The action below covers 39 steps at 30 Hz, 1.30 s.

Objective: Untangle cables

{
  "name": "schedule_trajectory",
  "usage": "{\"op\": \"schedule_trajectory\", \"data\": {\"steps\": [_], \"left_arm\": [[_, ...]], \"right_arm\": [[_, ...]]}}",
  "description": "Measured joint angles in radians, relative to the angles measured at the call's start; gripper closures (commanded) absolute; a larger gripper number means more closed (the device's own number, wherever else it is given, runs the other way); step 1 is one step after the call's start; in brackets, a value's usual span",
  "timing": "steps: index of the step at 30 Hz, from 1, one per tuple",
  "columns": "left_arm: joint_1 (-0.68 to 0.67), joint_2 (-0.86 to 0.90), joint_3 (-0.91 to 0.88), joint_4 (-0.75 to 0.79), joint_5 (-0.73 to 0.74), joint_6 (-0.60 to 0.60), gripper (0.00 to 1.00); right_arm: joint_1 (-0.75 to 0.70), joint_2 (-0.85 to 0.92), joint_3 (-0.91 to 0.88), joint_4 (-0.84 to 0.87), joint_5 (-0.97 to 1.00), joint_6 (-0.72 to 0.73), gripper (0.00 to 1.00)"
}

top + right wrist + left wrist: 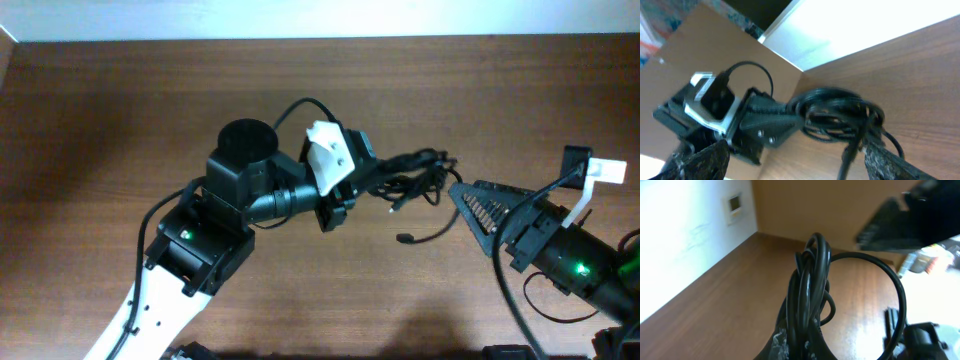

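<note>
The cables (412, 176) are glossy black against a bench (100, 130) of dark brown wood with a fine grain, and a white strip (300, 15) runs along its far edge. The left arm (230, 190) is black and white with a green light. The right arm (545, 240) is black, lit green too.

In the left wrist view, the left gripper (799, 349) was cut off at 6 o'clock under the cable bundle (809, 292), and the right gripper (900, 222) at 1 o'clock was a dark blur. Overhead, the right arm (592, 277) ran off frame at 4 o'clock.
</note>
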Motion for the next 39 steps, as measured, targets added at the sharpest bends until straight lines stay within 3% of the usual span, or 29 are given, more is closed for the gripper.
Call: {"op": "schedule_trajectory", "data": {"steps": [4,7,15,18,20,21,22,25,27,29,36,39], "left_arm": [[-0.026,0.000,0.000,-0.042,0.038,0.120,1.00],[-0.026,0.000,0.000,-0.042,0.039,0.145,1.00],[-0.026,0.002,-0.001,0.087,0.070,0.047,1.00],[-0.026,0.002,-0.001,0.111,0.109,0.021,1.00],[-0.026,0.002,-0.001,0.129,0.139,0.018,1.00],[-0.026,0.002,-0.001,0.131,0.148,0.018,1.00],[-0.026,0.002,-0.001,0.140,0.167,0.014,1.00],[-0.026,0.003,-0.001,0.156,0.180,0.014,1.00],[-0.026,0.003,-0.001,0.159,0.185,0.014,1.00],[-0.026,0.003,-0.001,0.161,0.185,0.014,1.00],[-0.026,0.003,0.000,0.204,0.192,-0.008,1.00],[-0.027,0.002,0.002,0.119,0.087,-0.040,1.00]], "right_arm": [[0.000,0.000,0.000,0.021,0.007,0.096,0.19],[0.000,0.000,0.000,0.021,0.007,0.154,0.19],[0.000,0.000,0.000,-0.066,0.016,0.198,0.23],[0.000,0.000,0.000,-0.071,0.043,0.198,0.32],[0.000,0.001,0.000,-0.077,0.053,0.196,0.42],[0.000,0.003,0.000,-0.082,0.057,0.197,0.54],[0.000,0.014,0.000,-0.085,0.060,0.195,0.59],[0.000,0.018,0.000,-0.093,0.060,0.190,0.61],[0.000,0.018,0.000,-0.096,0.060,0.190,0.73],[0.000,0.018,0.000,-0.104,0.060,0.182,0.95],[0.000,0.018,0.000,-0.129,0.064,0.167,0.96],[0.000,0.028,0.000,-0.137,0.063,0.121,0.96]]}}
